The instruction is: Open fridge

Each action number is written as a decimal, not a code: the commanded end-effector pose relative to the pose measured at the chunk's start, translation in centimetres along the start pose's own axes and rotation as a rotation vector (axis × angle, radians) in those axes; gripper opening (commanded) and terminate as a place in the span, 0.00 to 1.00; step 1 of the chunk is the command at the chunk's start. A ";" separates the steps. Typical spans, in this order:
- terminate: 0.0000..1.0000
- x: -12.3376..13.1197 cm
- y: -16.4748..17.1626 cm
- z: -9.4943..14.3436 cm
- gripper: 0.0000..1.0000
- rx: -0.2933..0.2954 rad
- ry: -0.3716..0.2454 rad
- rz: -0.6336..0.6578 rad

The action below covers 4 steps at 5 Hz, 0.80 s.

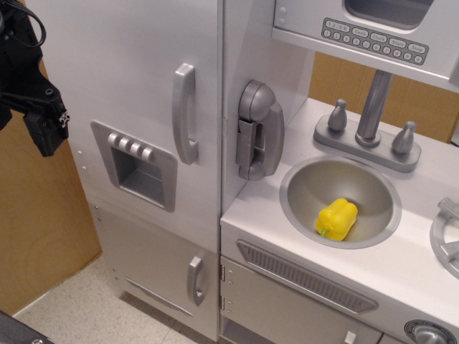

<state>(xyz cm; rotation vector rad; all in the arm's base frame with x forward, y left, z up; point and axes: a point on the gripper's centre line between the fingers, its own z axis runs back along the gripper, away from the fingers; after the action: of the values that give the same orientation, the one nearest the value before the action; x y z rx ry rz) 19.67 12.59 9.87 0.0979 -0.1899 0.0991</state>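
Fridge: tall silver-grey toy cabinet point(136, 93), door shut, filling the frame's left half.
Handle: curved grey bar point(185, 113), long axis vertical, on the door's right edge.
Pincer: black gripper point(44, 129) at far left, handle well off toward the sink side; jaw spread can't be made out.
Next: cross the door face, I'd say.

- You have a bright, evenly lit view with soft indoor light from above.
- The fridge point(136, 107) door shows a pale sheen, no harsh glare.
- Soft shadows sit under the door handle point(184, 113) and inside the sink point(301, 188).
- The gripper point(44, 123) at the left edge is dark, its detail lost.
- Focus is slightly soft throughout.
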 end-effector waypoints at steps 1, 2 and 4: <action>0.00 0.0 0.0 0.0 1.00 0.000 0.000 0.000; 0.00 2.2 -2.4 -0.6 1.00 -0.036 -0.069 -0.039; 0.00 5.2 -5.8 -1.4 1.00 -0.092 -0.099 -0.083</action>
<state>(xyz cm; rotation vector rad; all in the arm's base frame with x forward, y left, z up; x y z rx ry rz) 24.82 7.09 7.77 0.0022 -0.2442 0.0071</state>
